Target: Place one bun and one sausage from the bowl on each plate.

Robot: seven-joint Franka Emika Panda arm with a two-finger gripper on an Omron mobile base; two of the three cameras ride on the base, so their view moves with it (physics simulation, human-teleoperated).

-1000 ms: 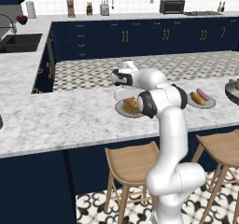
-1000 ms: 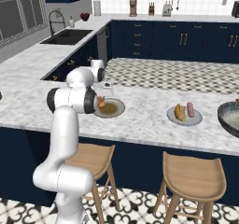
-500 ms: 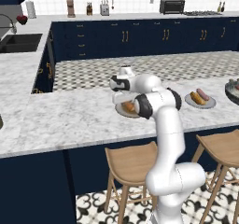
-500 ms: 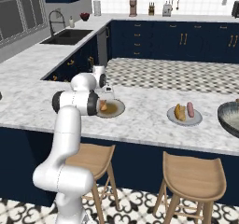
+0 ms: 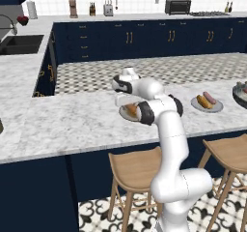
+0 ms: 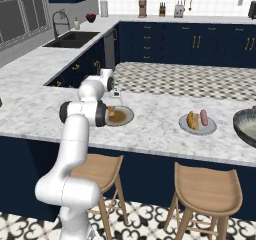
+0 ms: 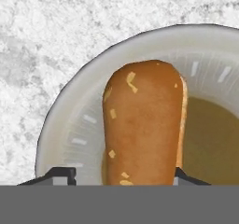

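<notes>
Jaws of the gripper [image 7: 120,177] stood parted on either side of a bun [image 7: 142,125], not pinching it. That bun lay on the olive-centred plate [image 7: 70,120] on the marble counter [image 5: 72,120]. Farther right, another bun [image 6: 192,120] and a sausage [image 6: 204,116] sat side by side on the light grey plate [image 6: 198,129], near the dark bowl [image 6: 246,126].

The gripper [image 7: 121,176] has lowered and its jaws have parted, leaving the bun [image 7: 142,125] on the olive-centred plate [image 7: 70,125]

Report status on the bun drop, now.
Gripper open, straddling bun. Bun lies on olive-centred plate. Light grey plate holds bun and sausage. Nothing in the way.
</notes>
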